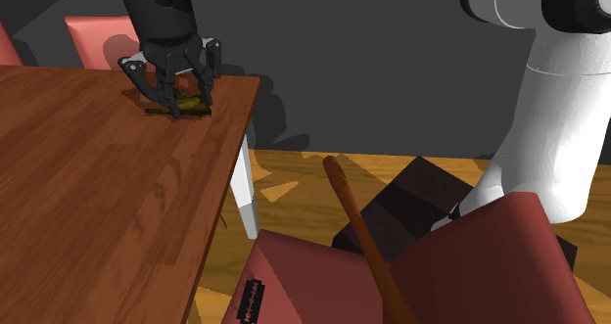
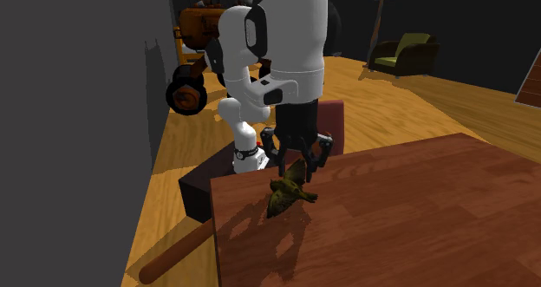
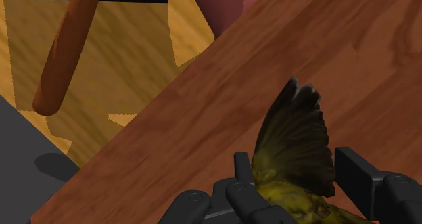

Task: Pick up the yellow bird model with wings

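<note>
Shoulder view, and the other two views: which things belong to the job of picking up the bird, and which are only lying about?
For the job:
- yellow bird
- gripper, closed on the bird
- wooden table under the bird

Lying about:
- brown rod
- razor blade on a red chair
- another red chair behind the table
- green armchair

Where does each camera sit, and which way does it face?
Shoulder: to the side of the arm, looking across the table at the bird; arm and jaws show.
Second exterior: across the table, facing the arm; arm and jaws show.
Wrist: mounted above the jaws, looking along them at the bird.
All three share bird and table.
</note>
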Action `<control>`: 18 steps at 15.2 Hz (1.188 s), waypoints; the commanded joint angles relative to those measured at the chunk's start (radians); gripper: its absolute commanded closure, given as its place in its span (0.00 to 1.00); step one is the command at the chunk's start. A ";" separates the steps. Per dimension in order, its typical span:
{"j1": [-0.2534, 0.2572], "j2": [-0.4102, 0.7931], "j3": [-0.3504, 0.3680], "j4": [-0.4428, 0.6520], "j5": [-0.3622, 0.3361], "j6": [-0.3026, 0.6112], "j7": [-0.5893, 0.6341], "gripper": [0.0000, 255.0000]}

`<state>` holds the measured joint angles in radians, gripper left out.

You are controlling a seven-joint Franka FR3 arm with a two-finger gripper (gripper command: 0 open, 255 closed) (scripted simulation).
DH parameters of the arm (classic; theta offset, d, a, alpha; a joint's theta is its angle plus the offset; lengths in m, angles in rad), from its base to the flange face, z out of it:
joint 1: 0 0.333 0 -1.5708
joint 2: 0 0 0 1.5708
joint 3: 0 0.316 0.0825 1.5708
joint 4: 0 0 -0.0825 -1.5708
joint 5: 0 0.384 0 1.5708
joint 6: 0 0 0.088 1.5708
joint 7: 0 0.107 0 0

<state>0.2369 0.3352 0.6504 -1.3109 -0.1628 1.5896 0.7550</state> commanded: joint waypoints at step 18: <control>0.125 0.135 -0.010 0.417 -0.084 -0.289 0.017 1.00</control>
<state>0.3512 0.4595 0.6422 -0.9231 -0.2397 1.3197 0.7712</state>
